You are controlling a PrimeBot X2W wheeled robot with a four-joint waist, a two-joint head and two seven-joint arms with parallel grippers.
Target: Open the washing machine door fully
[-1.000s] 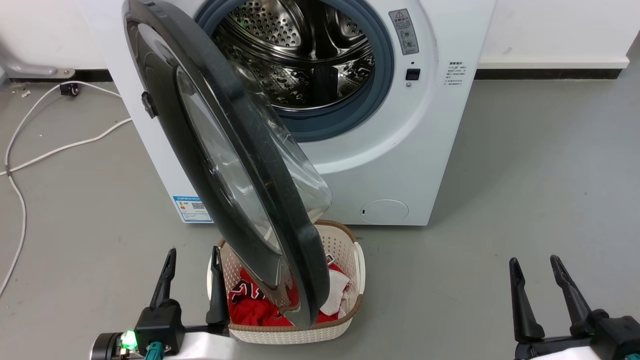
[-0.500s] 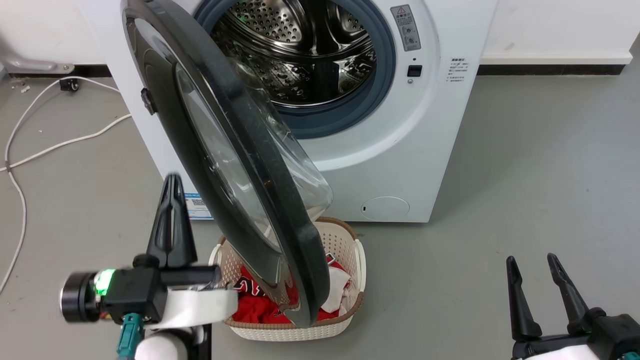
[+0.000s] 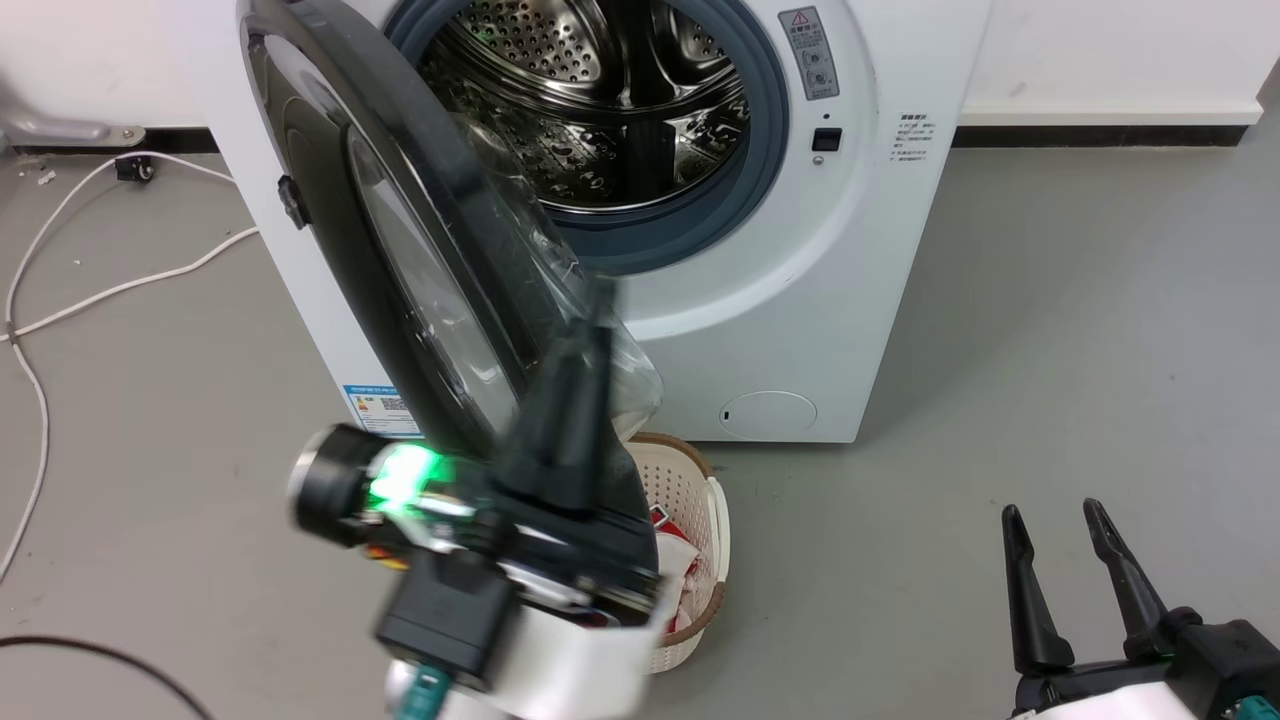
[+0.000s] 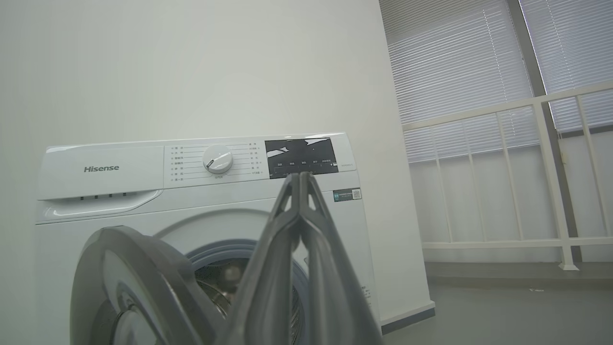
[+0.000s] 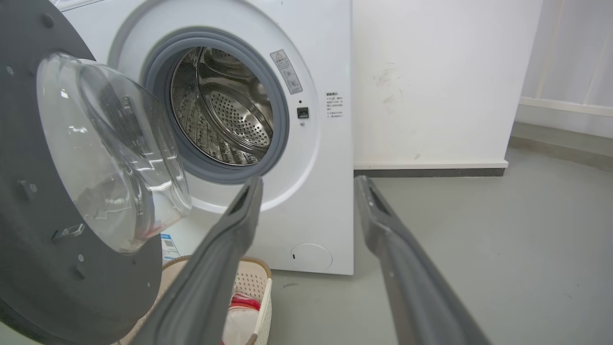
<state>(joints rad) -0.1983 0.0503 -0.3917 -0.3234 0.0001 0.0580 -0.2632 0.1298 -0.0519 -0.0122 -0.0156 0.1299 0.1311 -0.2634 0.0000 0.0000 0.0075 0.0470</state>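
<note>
The white washing machine [image 3: 800, 330] stands on the grey floor [image 3: 1050, 350] against a pale wall. The washing machine door [image 3: 420, 270] is hinged at the machine's left in the head view. It stands partly swung out, its black rim edge-on to the head camera and its domed glass turned toward the opening. The steel drum [image 3: 600, 100] is exposed inside its grey rubber ring [image 3: 762, 130]. Below the door's lower edge a woven basket [image 3: 715, 520] sits on the floor with red and white laundry [image 3: 672, 545] in it.

The left gripper [image 3: 598, 310] is raised in front of the door's lower rim, blurred, its fingers pressed together on nothing — whether it touches the door cannot be told. The right gripper [image 3: 1050, 510] sits low at the lower right, fingers spread, well apart from the machine. A white cable [image 3: 120, 290] trails on the floor at the left.
</note>
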